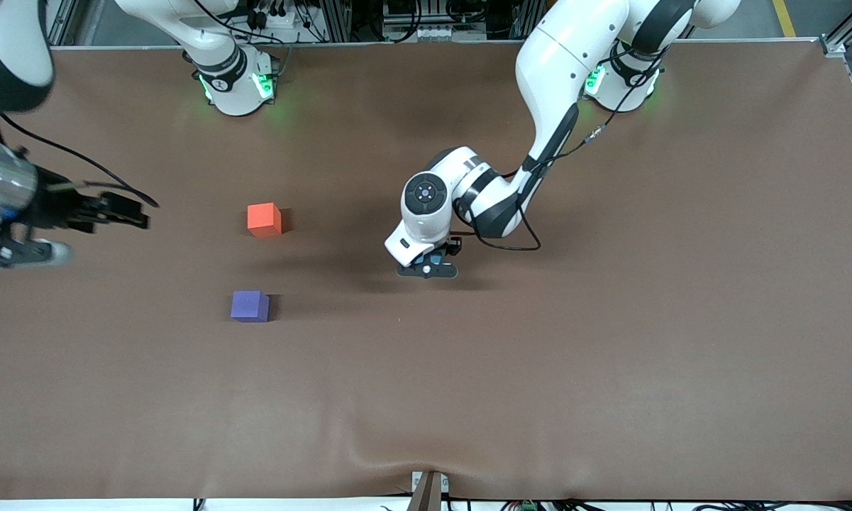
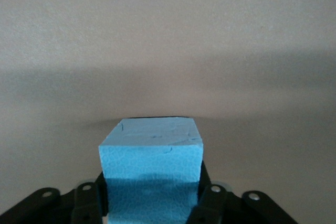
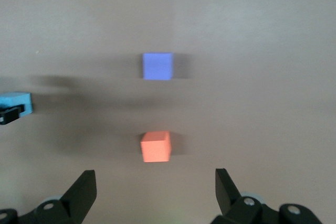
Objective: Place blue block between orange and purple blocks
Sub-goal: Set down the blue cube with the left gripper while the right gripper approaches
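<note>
Blue block in opening left gripper: release it on the table's middle, clear of orange block and purple block; right gripper moves, fingers spread.

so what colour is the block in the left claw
Light sky blue block, clearest in the left wrist view.

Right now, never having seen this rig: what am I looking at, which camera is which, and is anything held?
Two white robot arms stand at a brown table. The big picture looks down from a high camera facing them; the other two come from cameras on each arm's wrist. The left gripper, over the table's middle, is opening around the blue block, letting it go. The right gripper is moving, open, at the right arm's end. On the table lie the orange block and, nearer the front camera, the purple block, with a gap between them.
</note>
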Robot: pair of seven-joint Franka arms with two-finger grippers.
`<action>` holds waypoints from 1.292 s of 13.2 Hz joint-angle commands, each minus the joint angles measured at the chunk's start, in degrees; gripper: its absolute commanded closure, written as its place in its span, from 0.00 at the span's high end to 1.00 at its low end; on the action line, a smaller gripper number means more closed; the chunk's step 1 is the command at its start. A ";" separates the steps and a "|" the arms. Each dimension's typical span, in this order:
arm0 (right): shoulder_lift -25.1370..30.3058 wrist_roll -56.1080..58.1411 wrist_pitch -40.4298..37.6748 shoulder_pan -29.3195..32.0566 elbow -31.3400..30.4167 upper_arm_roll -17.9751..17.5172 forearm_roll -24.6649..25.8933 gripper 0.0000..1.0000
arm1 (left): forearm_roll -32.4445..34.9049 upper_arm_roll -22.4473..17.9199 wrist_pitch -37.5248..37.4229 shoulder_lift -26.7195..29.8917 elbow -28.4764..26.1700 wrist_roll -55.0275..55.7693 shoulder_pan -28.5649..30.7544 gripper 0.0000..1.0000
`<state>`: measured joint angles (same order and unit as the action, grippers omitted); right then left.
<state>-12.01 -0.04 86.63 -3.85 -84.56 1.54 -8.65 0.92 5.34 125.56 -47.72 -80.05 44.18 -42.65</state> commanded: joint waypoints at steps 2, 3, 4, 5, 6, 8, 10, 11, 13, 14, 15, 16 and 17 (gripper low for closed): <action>-6.25 -0.05 -0.23 -3.34 0.63 0.40 -2.25 1.00 | 1.18 -0.86 -0.58 3.06 1.12 0.03 0.37 1.00; -7.75 0.21 -0.58 -3.87 0.54 0.31 -3.47 1.00 | 1.89 -0.95 -1.37 5.86 0.95 0.03 1.59 1.00; -8.90 0.13 0.02 -5.45 0.54 0.39 -4.01 1.00 | 1.98 -0.95 -3.90 8.76 0.95 0.03 3.35 1.00; -11.35 -0.48 2.38 -8.51 0.97 0.40 -3.92 1.00 | 1.98 -1.04 -7.06 12.01 0.95 0.03 5.71 1.00; -12.94 -0.66 6.67 -11.58 0.63 0.40 -4.01 1.00 | 1.98 -0.95 -10.22 15.00 0.95 -0.06 8.78 1.00; -16.10 -5.38 13.10 -15.99 0.45 0.40 -4.19 1.00 | 2.07 -0.95 -15.59 20.36 0.95 -0.93 14.15 1.00; -19.18 -11.01 18.28 -20.73 0.45 0.40 -4.19 1.00 | 2.07 -0.86 -20.07 25.11 0.95 -3.99 19.68 1.00; -21.19 -12.43 21.62 -22.58 0.45 0.31 -4.27 1.00 | 2.07 -0.95 -22.62 27.05 0.95 -6.62 22.15 1.00; -24.80 -17.15 29.08 -28.11 0.45 0.39 -4.63 1.00 | 2.07 -0.95 -26.93 30.74 0.95 -12.59 27.33 1.00; -26.04 -22.32 32.43 -29.96 0.45 0.40 -4.80 1.00 | 2.07 -0.95 -28.69 32.24 0.86 -16.37 30.05 1.00; -27.35 -26.20 35.07 -31.98 0.45 0.40 -4.71 1.00 | 2.07 -0.86 -29.93 33.30 0.86 -20.41 32.69 1.00; -28.50 -28.07 37.19 -33.57 0.54 0.31 -4.80 1.00 | 2.07 -0.86 -31.07 34.53 0.51 -25.15 35.50 1.00; -29.21 -29.48 39.12 -35.07 0.54 0.39 -4.89 1.00 | 1.98 -0.77 -31.52 35.50 -0.19 -28.94 37.71 1.00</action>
<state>-39.68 -26.31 123.47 -36.66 -85.18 1.22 -12.41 2.11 3.62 95.09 -15.37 -77.28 21.16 -8.79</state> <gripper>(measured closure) 0.000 0.000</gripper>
